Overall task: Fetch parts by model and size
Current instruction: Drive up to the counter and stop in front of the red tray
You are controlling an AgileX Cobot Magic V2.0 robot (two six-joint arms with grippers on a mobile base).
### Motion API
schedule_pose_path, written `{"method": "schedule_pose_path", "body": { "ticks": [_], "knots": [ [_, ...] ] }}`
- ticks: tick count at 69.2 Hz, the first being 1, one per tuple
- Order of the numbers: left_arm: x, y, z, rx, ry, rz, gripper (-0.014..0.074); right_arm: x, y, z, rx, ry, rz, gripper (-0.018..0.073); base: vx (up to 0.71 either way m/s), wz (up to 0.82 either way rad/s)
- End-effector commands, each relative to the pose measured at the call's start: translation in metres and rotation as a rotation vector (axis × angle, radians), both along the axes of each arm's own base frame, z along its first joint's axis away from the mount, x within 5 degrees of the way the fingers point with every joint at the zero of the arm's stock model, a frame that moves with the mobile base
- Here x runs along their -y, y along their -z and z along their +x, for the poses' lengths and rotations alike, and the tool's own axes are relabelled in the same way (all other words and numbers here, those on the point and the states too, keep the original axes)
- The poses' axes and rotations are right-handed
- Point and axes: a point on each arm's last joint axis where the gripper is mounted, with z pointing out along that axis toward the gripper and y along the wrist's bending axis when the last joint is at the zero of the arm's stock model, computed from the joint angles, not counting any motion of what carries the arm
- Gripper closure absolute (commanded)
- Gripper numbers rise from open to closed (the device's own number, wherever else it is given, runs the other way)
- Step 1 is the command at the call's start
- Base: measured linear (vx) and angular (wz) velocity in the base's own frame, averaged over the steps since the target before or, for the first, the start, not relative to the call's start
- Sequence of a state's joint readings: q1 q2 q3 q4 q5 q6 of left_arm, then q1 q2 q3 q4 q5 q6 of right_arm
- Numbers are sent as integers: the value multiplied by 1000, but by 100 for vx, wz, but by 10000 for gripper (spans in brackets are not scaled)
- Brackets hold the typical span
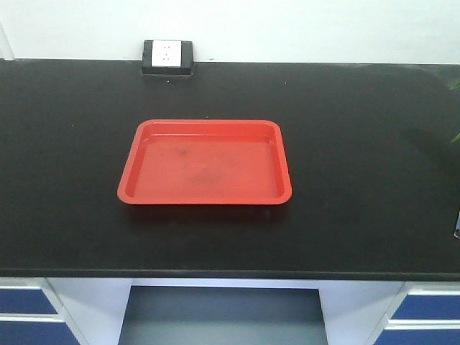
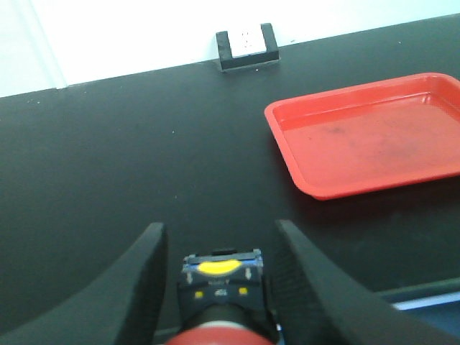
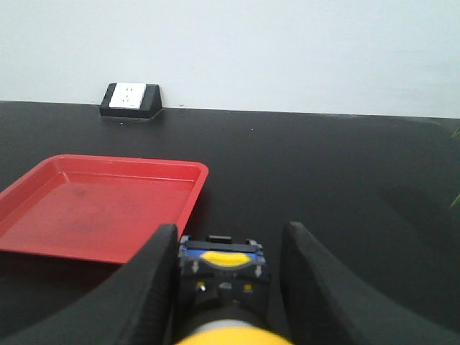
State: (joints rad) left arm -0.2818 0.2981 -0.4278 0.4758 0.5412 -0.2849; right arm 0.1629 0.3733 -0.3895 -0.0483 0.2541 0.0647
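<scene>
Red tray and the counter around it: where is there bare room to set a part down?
The red tray is bare inside, wall to wall. The black counter lies open on either side and in front of the tray. Behind it, only the socket box stands at the wall. Nowhere is crowded.

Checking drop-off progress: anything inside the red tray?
Nothing. The red tray shows its whole floor, bare apart from dark smudges; nothing covers it. The red-capped switch sits in the left gripper, yellow-capped switch in the right gripper.

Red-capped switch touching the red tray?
Apart. Left wrist view shows the red-capped switch held in the left gripper, with bare black counter separating it from the red tray.
</scene>
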Motion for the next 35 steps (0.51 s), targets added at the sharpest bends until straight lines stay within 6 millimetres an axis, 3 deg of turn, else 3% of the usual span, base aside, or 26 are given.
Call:
{"method": "schedule_pose_path", "body": {
  "ticks": [1, 35],
  "knots": [
    [3, -12, 1, 75, 30, -9, 603, 0, -16, 1, 99, -2, 6, 564, 17, 0],
    [3, -12, 1, 75, 30, -9, 603, 0, -16, 1, 99, -2, 6, 564, 14, 0]
  ]
}}
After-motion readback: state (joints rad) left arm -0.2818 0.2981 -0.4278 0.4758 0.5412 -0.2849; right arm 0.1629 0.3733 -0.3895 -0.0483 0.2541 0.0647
